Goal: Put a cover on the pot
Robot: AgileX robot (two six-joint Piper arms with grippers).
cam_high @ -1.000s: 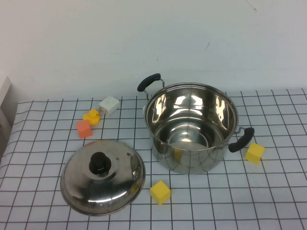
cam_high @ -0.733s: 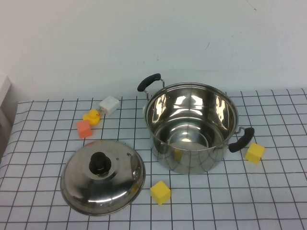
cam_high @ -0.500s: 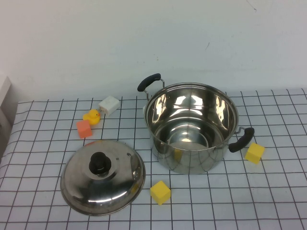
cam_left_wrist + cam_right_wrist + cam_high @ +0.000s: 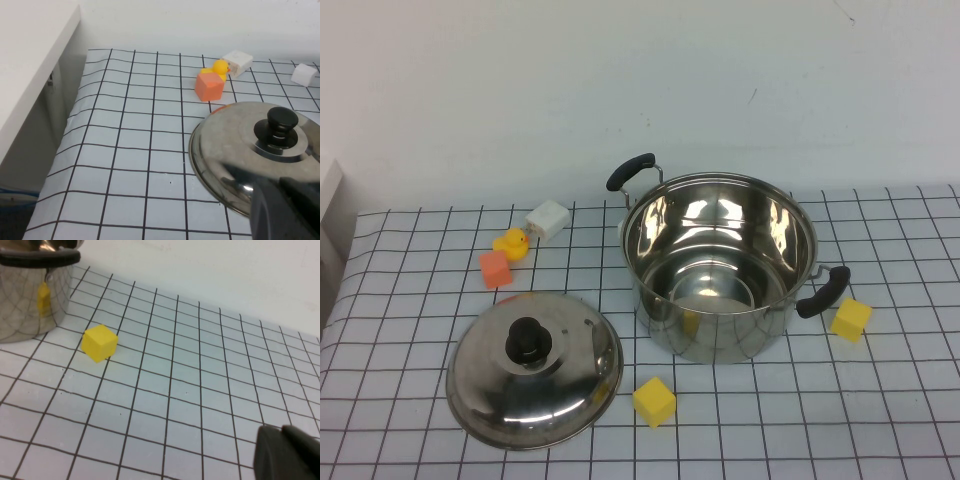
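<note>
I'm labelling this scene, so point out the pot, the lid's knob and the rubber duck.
pot (image 4: pixel 720 262), high view, on the inner steel wall.
lid knob (image 4: pixel 527 340), high view, on the black knob's top.
rubber duck (image 4: pixel 511 243), high view, on its yellow body.
Left gripper and right gripper: neither shows in the high view.

Plain white wall behind, faintly scuffed and marked. White cloth with a black grid spread over the table, draping at the left edge. Pale white furniture edge just beside that side.
</note>
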